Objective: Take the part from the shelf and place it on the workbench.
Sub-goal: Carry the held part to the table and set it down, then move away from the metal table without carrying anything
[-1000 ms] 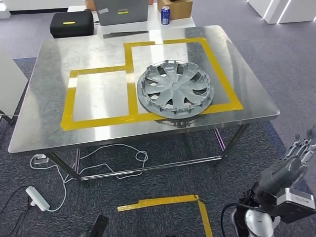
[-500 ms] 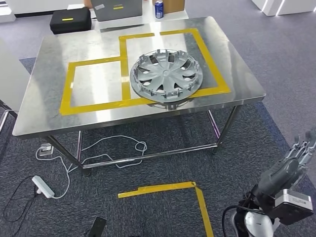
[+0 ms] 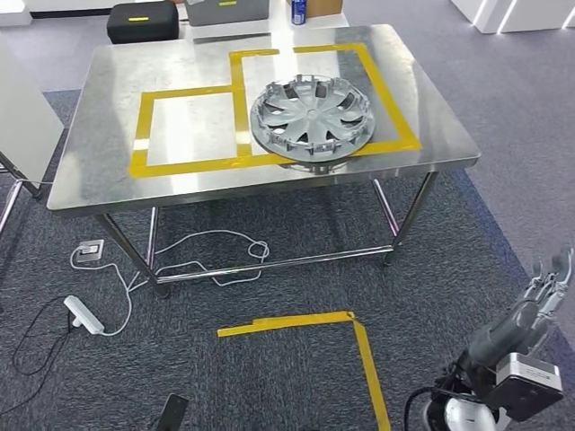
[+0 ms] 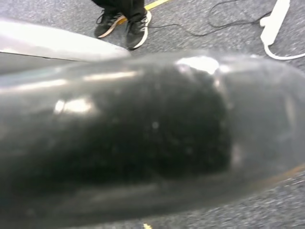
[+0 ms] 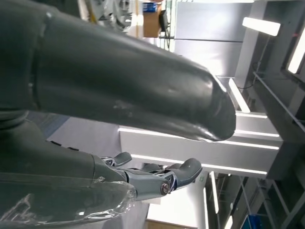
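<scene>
While my right hand (image 3: 545, 292) hangs low with fingers spread and holding nothing, the silver-grey plastic hubcap (image 3: 312, 117) lies flat on the steel workbench (image 3: 101, 153), well apart from it. Whether my left hand is open or closed, I cannot tell.

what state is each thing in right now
hubcap: lying flat on the workbench, overlapping the yellow tape
workbench: standing, bearing the hubcap
right hand: low beside the body, fingers apart, holding nothing
blue can: upright on the far table
black case: closed
</scene>
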You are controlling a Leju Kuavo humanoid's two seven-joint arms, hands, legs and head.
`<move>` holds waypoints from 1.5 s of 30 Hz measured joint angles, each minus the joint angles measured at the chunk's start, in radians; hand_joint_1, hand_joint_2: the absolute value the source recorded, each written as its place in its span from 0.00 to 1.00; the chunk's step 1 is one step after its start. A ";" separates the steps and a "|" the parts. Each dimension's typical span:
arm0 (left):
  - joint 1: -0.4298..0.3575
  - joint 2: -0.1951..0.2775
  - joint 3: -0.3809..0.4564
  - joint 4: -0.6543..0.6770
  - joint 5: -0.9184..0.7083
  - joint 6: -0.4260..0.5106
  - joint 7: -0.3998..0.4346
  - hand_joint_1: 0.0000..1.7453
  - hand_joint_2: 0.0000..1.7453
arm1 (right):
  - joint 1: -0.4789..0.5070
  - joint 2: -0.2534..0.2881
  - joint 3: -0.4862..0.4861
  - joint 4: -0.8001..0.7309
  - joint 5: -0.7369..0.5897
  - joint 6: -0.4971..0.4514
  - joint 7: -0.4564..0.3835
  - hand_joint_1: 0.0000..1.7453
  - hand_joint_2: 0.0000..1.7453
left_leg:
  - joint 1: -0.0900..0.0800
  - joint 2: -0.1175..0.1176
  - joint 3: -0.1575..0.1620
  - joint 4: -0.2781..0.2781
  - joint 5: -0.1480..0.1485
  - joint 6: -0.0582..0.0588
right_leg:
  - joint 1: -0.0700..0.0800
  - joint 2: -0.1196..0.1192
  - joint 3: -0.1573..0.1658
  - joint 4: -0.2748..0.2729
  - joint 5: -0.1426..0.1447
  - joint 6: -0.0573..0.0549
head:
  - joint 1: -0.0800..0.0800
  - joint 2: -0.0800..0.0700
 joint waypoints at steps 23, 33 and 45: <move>0.014 0.007 0.016 0.000 0.011 0.002 -0.002 0.00 0.00 | 0.014 0.010 -0.007 0.035 0.022 0.011 0.008 0.00 0.00 | 0.000 -0.008 0.100 -0.004 -0.069 -0.017 | 0.002 -0.004 0.062 -0.299 0.163 -0.021 | -0.012 0.000; 0.017 0.003 0.028 0.000 0.019 0.002 -0.010 0.00 0.00 | 0.035 0.010 -0.043 0.066 -0.032 0.073 0.043 0.00 0.00 | 0.000 -0.002 0.009 0.007 -0.009 -0.005 | -0.004 0.000 0.115 -0.184 0.063 -0.001 | -0.004 0.000; 0.027 -0.002 0.046 0.000 0.020 0.010 -0.019 0.00 0.00 | 0.044 0.075 -0.243 0.207 -0.165 0.245 0.062 0.00 0.00 | 0.010 -0.005 -0.101 0.305 -0.168 -0.055 | -0.002 -0.002 0.137 -0.307 0.101 -0.053 | -0.011 0.000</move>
